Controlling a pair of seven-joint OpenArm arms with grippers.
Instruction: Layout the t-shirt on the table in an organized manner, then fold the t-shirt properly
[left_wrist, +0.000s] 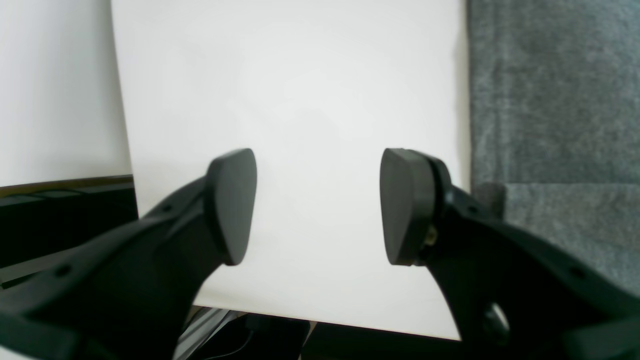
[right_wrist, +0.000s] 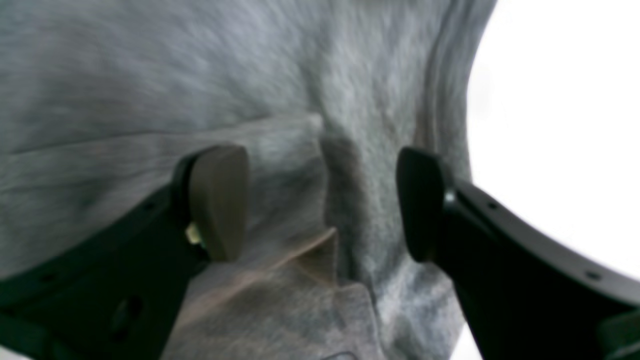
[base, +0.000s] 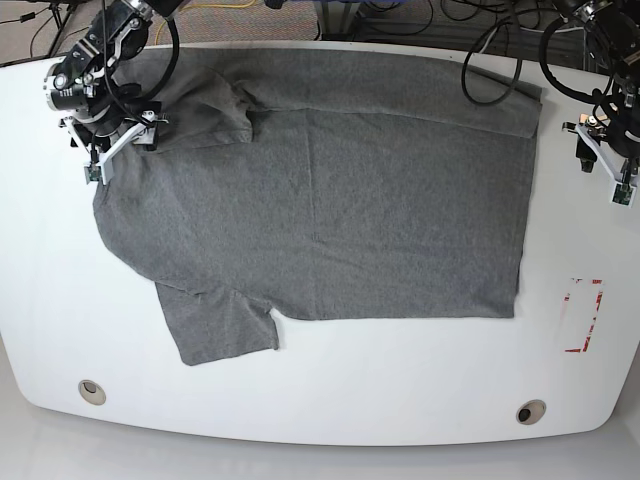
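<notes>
- Nearest the front edge of the table the white top lies bare apart from two small round holes, and the red-and-white tape mark sits off to one side
- Just beyond that lies the t-shirt, spread across the middle of the table; one short sleeve points toward the front edge and the body looks mostly flat
- The far long edge of the t-shirt looks doubled over on itself, with a fold line running along it, and the far sleeve near the collar is bunched, so I judge I am at the laying-out step, with folding not begun
- My right gripper hangs over that bunched collar end; its pads stand apart with wrinkled grey cloth showing between them, and nothing is pinched
- My left gripper hovers over bare table just beside the hem end of the t-shirt, pads well apart and empty
- Next, I reckon, each gripper should come down on the far edge of the cloth at its own end, close on a single layer and draw it out flat; the collar end needs care not to catch two layers at once
</notes>
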